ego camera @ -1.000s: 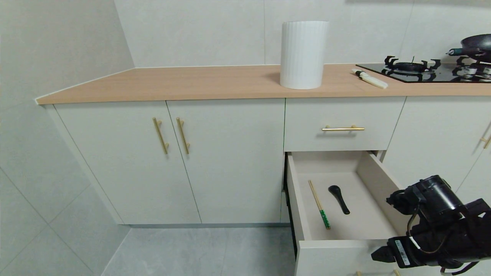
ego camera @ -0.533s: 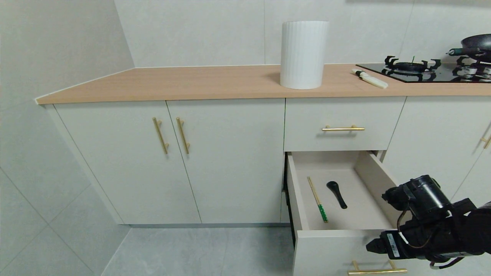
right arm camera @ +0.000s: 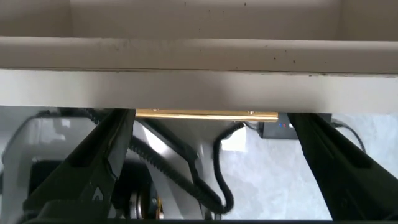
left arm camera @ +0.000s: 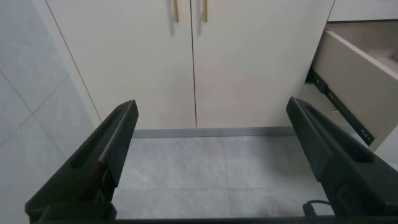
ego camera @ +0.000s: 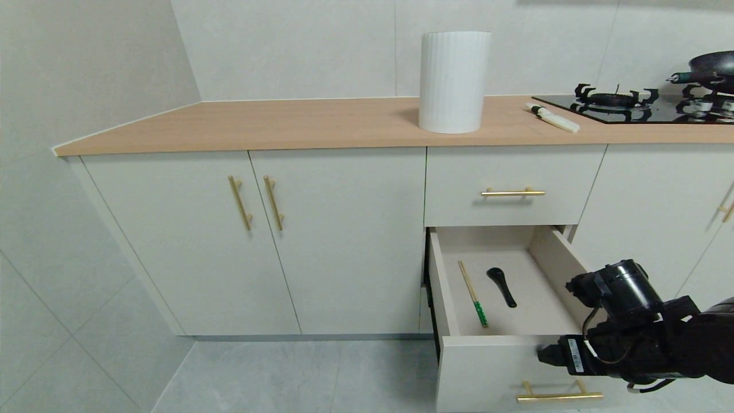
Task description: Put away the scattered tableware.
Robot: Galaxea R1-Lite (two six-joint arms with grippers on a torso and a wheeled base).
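Chopsticks (ego camera: pixel 473 293) of green-tipped wood and a black spoon (ego camera: pixel 502 285) lie light and loose in the pale drawer (ego camera: pixel 481 373); my wide-spread right gripper (right arm camera: pixel 208 134) should keep pushing its rigid front panel shut

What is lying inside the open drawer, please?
A pair of chopsticks and a black spoon lie side by side, apart, on the floor of the drawer. The front panel covers the floor strip just behind it, so I cannot say what is there.
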